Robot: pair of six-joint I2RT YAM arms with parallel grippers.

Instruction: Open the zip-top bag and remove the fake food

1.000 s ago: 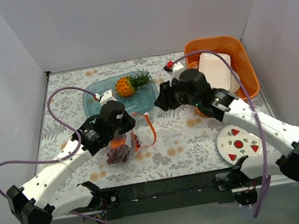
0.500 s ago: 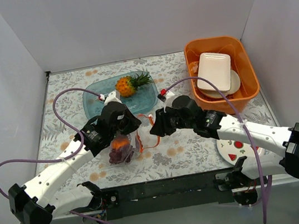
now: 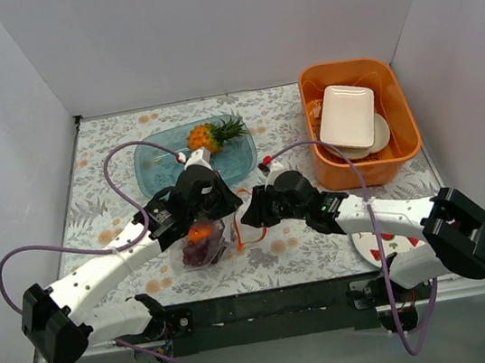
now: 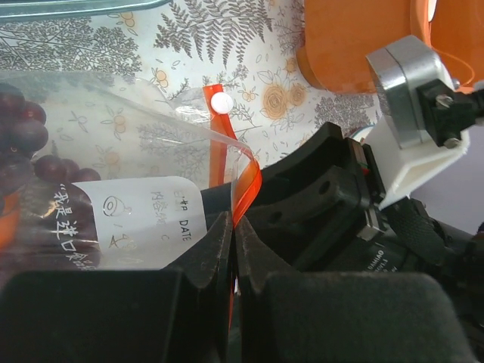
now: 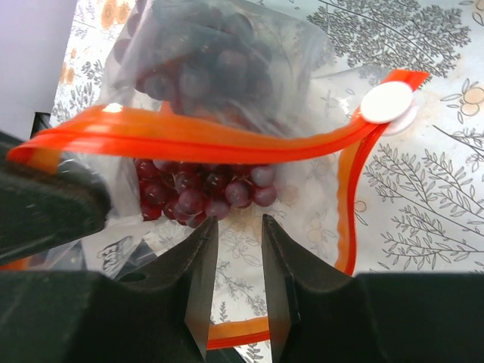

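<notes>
Clear crinkly plastic zip-top bag w/ orange-red strip [image 5: 227, 138] is lying on the floral desk [image 3: 287, 111] betw. both arms, dark purple grape bunches [image 5: 200, 198] inside. I'm pinching its strip edge in my left pincer [image 4: 233, 227]; my right pincer [image 5: 238, 227] is hovering at the mouth, fingers narrowly spread.

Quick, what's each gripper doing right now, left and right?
Left gripper: closed, pinching the zip-top bag at its orange strip.
Right gripper: open, fingers slightly apart at the bag's mouth.
</notes>
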